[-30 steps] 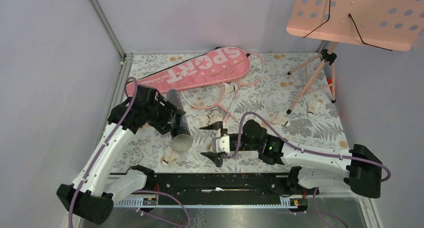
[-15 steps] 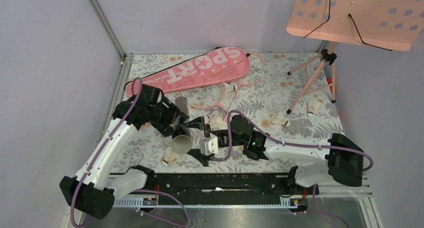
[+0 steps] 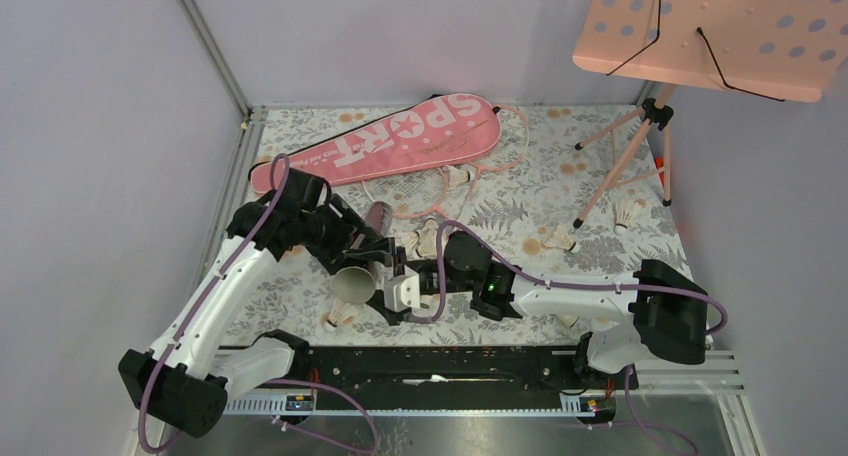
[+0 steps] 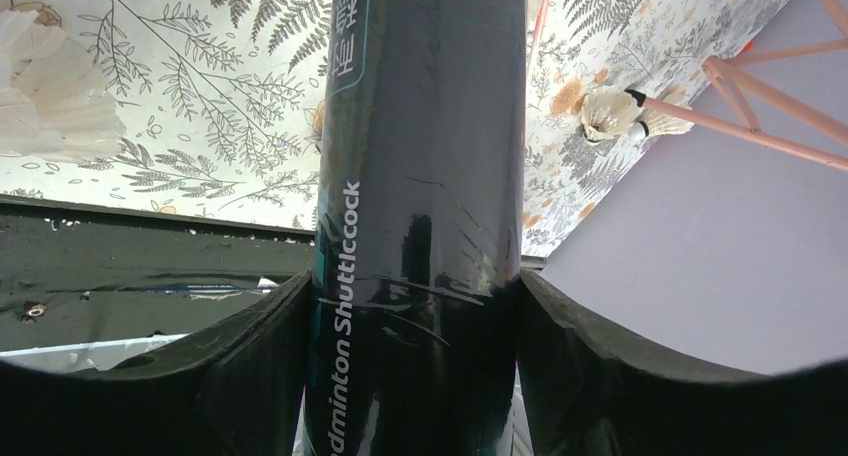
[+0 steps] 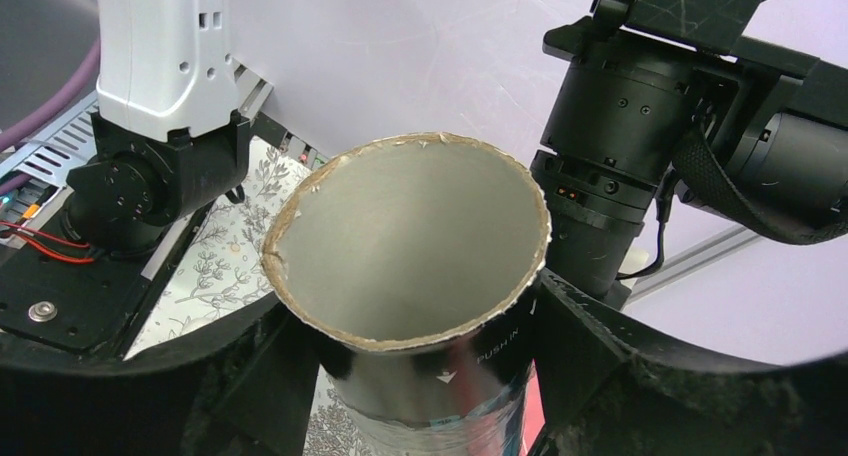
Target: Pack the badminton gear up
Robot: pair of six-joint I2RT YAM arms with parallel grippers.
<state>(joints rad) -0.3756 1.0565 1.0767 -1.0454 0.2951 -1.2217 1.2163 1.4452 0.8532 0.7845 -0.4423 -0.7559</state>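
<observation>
My left gripper (image 3: pixel 343 240) is shut on the black tube (image 3: pixel 356 280), gripping its middle and holding it tilted with its open end toward the arm bases. In the left wrist view the tube (image 4: pixel 420 176) fills the space between my fingers. My right gripper (image 3: pixel 386 281) is shut on the tube's open end (image 5: pixel 420 236), its fingers gripping its sides. The pink "SPORT" bag (image 3: pixel 390 141) lies at the back, with the pink rackets (image 3: pixel 440 191) partly under it. White shuttlecocks lie by the tube (image 3: pixel 342 316), behind my right gripper (image 3: pixel 430 238) and near the rackets (image 3: pixel 460 176).
The pink perforated music stand (image 3: pixel 715 31) stands at the back right on tripod legs (image 3: pixel 625 166). More shuttlecocks lie by its legs (image 3: pixel 560 241) (image 3: pixel 628 214). Grey walls close in the left and back. The black rail (image 3: pixel 440 361) runs along the near edge.
My right gripper has moved left and its fingers have closed on the tube just below its mouth. My left gripper has shifted the tube slightly right and tilted it up.
</observation>
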